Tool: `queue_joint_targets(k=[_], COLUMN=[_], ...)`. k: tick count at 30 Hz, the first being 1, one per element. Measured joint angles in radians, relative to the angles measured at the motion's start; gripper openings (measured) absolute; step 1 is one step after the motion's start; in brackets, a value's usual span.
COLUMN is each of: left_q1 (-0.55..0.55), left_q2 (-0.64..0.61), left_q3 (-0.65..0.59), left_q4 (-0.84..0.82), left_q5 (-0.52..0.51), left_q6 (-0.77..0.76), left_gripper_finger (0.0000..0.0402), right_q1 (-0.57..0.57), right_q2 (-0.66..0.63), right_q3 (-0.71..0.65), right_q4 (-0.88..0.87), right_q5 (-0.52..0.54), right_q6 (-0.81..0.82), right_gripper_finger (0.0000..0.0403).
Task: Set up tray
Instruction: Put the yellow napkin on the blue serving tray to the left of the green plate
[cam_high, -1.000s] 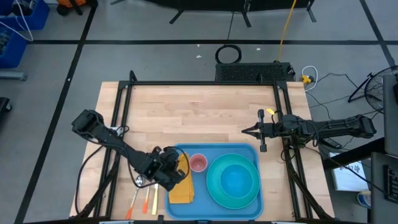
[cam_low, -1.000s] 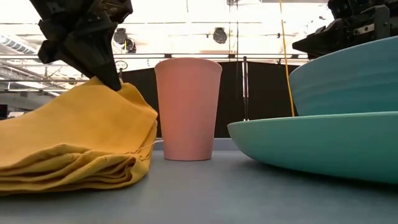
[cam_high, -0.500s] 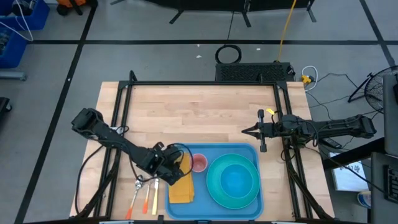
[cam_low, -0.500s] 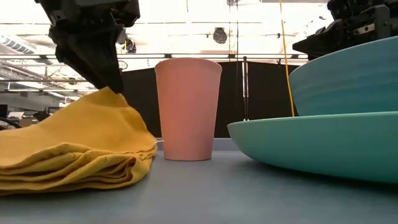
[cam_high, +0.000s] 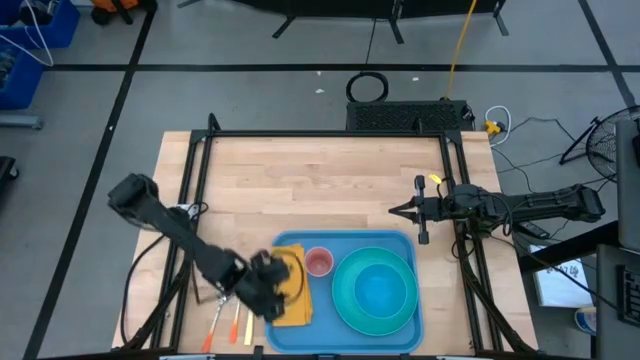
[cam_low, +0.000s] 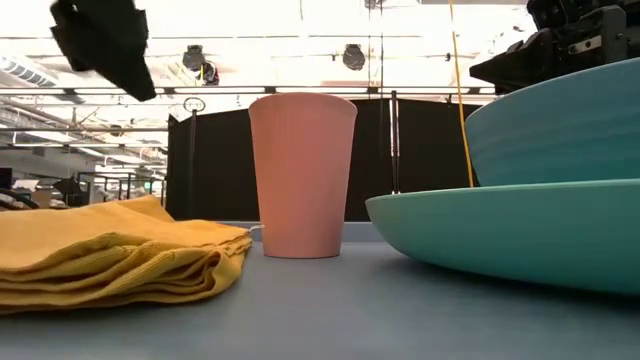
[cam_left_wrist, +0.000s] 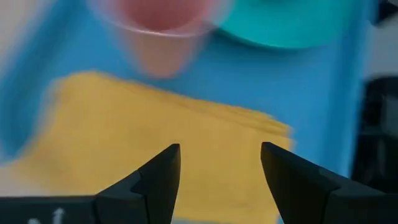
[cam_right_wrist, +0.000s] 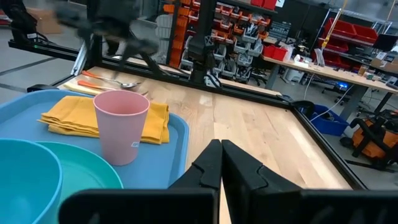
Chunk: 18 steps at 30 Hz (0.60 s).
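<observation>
You have no readable writing or brand name on anything here; there is only a small pale mark low on the cup, too small to read.

Nearest to you, at the front edge of the light wooden counter (cam_high: 300, 180), sits the big flat light-blue plastic tray with rounded corners and a low rim (cam_high: 400, 245). Its surface is smooth and plain. On its left side lies a folded yellow cloth napkin (cam_high: 293, 305), flat in soft layers. Your left end effector (cam_high: 268, 300) hangs just above the napkin's left edge, and its two dark fingers (cam_left_wrist: 155, 177) are spread apart with nothing between them. In the low view it is up off the cloth, not touching it.

Just left of the tray, on the counter, lie some pieces of cutlery with orange and yellow handles (cam_high: 232, 322), side by side.

A little farther back on the tray stands a pink plastic cup (cam_high: 319, 262), upright, just beside the napkin's far corner. To its right sits a round teal plate (cam_high: 375, 290) with a teal bowl (cam_low: 560, 130) resting in it; they fill the right half of the tray.

Farther still, past the tray's far right corner, your right end effector (cam_high: 398, 210) waits over bare wood, well apart from everything, with its fingers pressed together.
</observation>
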<state>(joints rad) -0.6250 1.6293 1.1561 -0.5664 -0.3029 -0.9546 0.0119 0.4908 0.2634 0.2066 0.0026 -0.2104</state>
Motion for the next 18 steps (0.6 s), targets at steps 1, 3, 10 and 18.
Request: queue_joint_targets(k=[1,3,10,18], left_q1=[-0.021,-0.055,-0.133,-0.15], left_q2=[0.03,0.096,0.371,0.573], left_q3=[0.0,0.017,0.302,0.581], left_q4=[0.047,0.091,-0.106,-0.484], left_q5=[0.001,-0.001,-0.032,-0.05], left_q6=[0.028,0.063,0.192,0.269], left_gripper_finger=[0.0227,0.0227,0.0227,0.0228], right_q1=[0.0,0.0,0.0,0.0], right_q2=[0.0,0.0,0.003,0.003], right_q3=[0.0,0.0,0.0,0.0], right_q4=[0.0,0.0,0.011,0.047], right_q5=[0.0,0.0,-0.003,-0.003], right_q6=[0.0,0.0,0.003,-0.015], right_gripper_finger=[0.0,0.0,0.0,0.0])
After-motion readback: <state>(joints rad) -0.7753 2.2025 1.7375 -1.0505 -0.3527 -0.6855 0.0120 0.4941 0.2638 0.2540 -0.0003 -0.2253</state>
